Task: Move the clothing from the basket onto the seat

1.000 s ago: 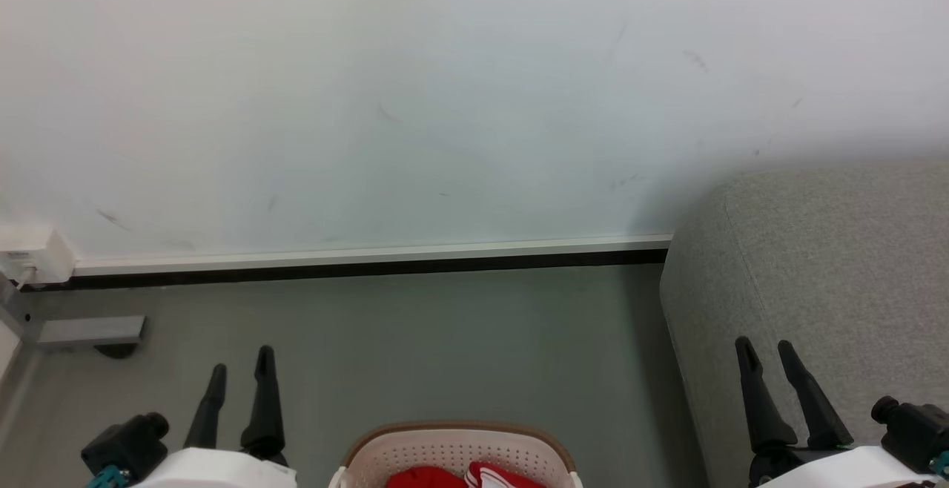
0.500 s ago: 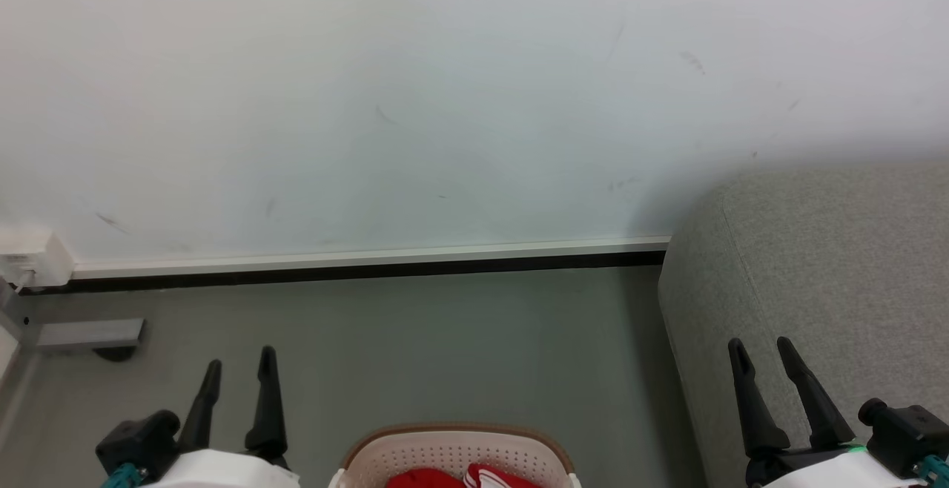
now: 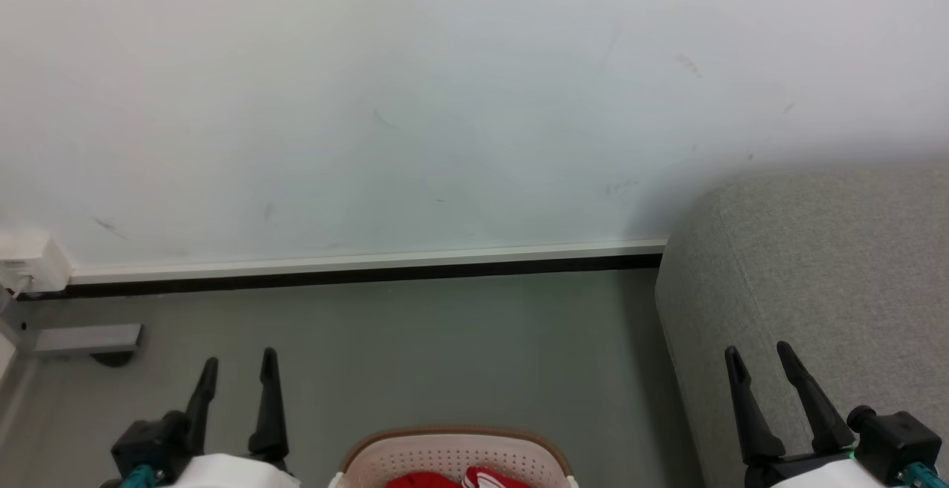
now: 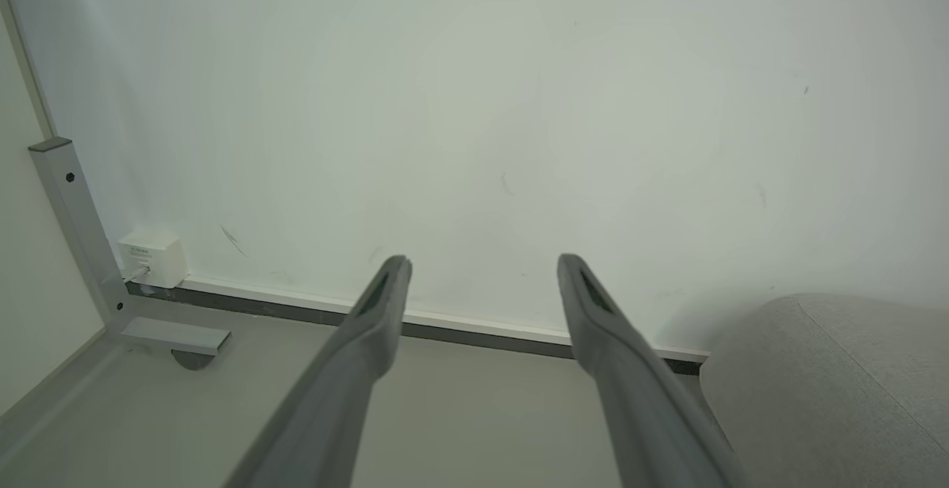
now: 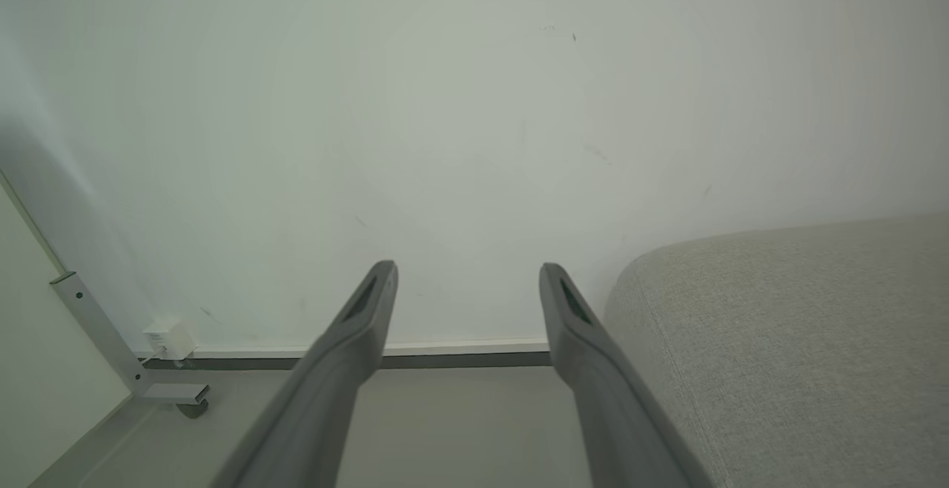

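The jaws of the left gripper [image 3: 239,358] are spread wide, and nothing is held between its two dark fingers. The jaws of the right gripper [image 3: 758,348] are parted just as fully and are likewise empty. In the head view the left gripper is placed at about 7 o'clock and the right at about 5 o'clock, both with fingers pointed toward 12. The right gripper is seen against the rounded end of the seat [image 3: 815,265]; whether the fabric is touched cannot be told from this angle.

The basket [image 3: 452,433] is found at 6 o'clock, between the two grippers and apart from both, cut off by the bottom edge. The clothing [image 3: 419,482] is lying inside it, red with a white-striped piece toward 3 o'clock. The seat is spread from 3 to 5 o'clock, near the basket.

Grey floor [image 3: 445,347] is bounded by a skirting strip [image 3: 371,258] below the pale wall [image 3: 445,102]. A small white box [image 3: 30,262] and a grey metal foot [image 3: 81,338] are placed at 9 o'clock.
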